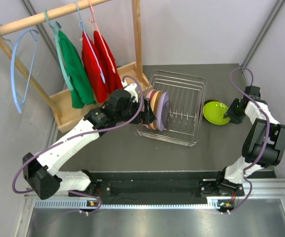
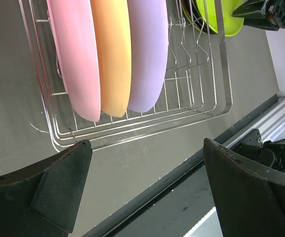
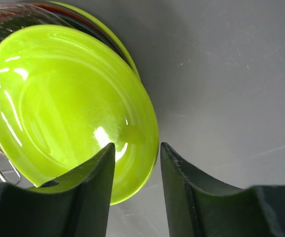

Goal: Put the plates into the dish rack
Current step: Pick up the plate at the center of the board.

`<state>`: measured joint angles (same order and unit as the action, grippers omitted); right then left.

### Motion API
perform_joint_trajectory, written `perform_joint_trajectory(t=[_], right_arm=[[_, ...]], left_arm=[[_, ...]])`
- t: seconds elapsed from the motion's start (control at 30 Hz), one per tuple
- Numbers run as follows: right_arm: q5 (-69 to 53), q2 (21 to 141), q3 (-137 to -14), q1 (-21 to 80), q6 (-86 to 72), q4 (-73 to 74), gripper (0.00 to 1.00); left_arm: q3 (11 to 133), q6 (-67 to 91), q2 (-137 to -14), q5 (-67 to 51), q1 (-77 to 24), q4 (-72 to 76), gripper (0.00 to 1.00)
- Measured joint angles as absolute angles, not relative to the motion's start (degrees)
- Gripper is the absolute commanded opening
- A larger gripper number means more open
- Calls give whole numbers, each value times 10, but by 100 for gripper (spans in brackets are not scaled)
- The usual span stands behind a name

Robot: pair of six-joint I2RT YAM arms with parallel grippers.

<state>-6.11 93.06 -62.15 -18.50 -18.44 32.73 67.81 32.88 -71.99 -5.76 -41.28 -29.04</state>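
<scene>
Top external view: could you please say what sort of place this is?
Likely a lab test cell staged as a household: silver wire dish rack, wooden clothes stand with hung garments, grey enclosure walls.

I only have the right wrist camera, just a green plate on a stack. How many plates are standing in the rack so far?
Observer: Three: a pink plate, an orange plate and a lavender plate, on edge, side by side.
Operator: Which part of the rack?
Observer: In the top view they stand at the left end of the rack.
Operator: Where's the left hand?
Observer: The left hand is open beside that end of the rack, holding nothing.
</scene>
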Motion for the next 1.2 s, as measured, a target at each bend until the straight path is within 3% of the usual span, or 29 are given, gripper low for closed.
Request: perform_joint_trajectory(t=[0.43, 0.93, 1.2], right_arm=[[-69, 926, -562, -186, -242, 259, 31], [-65, 896, -532, -189, -289, 206, 0], [-57, 882, -532, -191, -291, 211, 0]], left_arm=[[678, 331, -720, -58, -413, -287, 99], [678, 338, -720, -58, -413, -286, 99], [678, 343, -720, -58, -413, -286, 99]])
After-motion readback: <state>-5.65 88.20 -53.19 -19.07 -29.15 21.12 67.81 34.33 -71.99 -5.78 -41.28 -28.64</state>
